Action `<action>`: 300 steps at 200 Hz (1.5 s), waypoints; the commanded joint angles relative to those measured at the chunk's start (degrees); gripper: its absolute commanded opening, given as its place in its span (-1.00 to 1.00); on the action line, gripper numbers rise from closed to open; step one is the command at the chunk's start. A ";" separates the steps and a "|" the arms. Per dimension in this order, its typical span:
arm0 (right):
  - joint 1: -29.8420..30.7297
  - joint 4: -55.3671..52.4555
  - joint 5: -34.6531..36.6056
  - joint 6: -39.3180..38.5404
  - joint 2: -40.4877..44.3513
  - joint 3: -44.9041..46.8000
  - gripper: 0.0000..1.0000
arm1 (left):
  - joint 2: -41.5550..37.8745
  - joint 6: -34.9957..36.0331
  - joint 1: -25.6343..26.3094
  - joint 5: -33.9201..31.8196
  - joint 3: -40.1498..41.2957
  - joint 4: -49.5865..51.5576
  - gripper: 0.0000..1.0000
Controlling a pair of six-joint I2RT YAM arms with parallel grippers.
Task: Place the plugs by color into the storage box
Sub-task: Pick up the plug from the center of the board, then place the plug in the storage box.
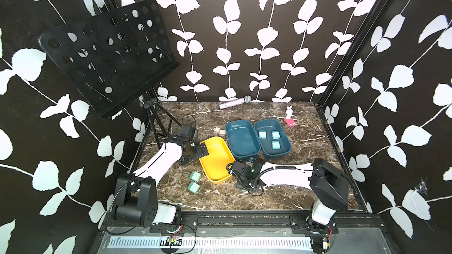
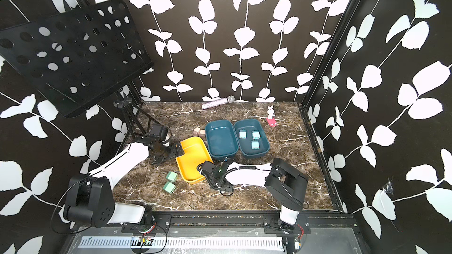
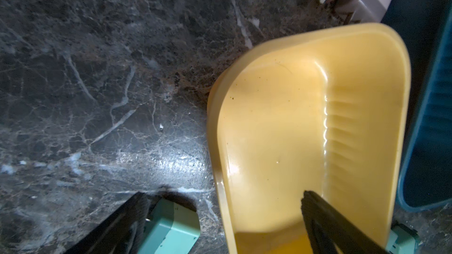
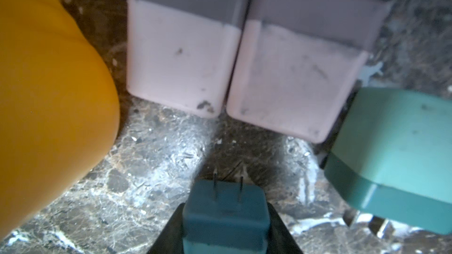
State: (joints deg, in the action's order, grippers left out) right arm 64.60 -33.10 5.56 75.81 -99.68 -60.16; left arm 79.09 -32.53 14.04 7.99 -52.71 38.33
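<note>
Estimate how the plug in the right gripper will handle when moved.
Probably rigid: plug looks like a hard moulded cube. Smooth rounded sides could slip in the right gripper. Set on its prongs, it would likely tip.

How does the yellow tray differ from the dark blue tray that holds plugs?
The yellow tray shows no plugs; the dark blue tray holds three light blue plugs. The yellow tray lies askew, nearer the viewer; the dark blue tray sits farther back. Both are rounded, open rectangles.

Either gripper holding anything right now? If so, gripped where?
Right gripper clamps a dark teal plug by its opposite sides, prongs pointing out. Left gripper open, empty.
</note>
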 commanded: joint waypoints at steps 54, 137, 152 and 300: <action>-13.27 -17.13 1.58 -13.87 13.98 -9.30 -0.19 | -4.41 -1.24 -0.34 -0.91 -0.22 1.94 0.98; -38.82 -18.06 -4.95 -37.87 -5.05 -25.90 -0.18 | -6.68 -1.93 -0.33 -0.15 0.28 4.53 0.98; -40.33 -17.55 -5.47 -39.42 -8.74 -28.32 -0.18 | -7.11 -1.49 -0.33 -0.26 0.07 5.38 0.98; -42.28 -13.06 -7.45 -41.86 -19.55 -28.36 -0.05 | -7.20 -0.26 -0.39 0.01 0.50 6.77 0.98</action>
State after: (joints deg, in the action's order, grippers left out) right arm 22.57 -46.22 -2.17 34.41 -118.52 -89.06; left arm 72.14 -33.61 14.04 7.92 -52.66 43.55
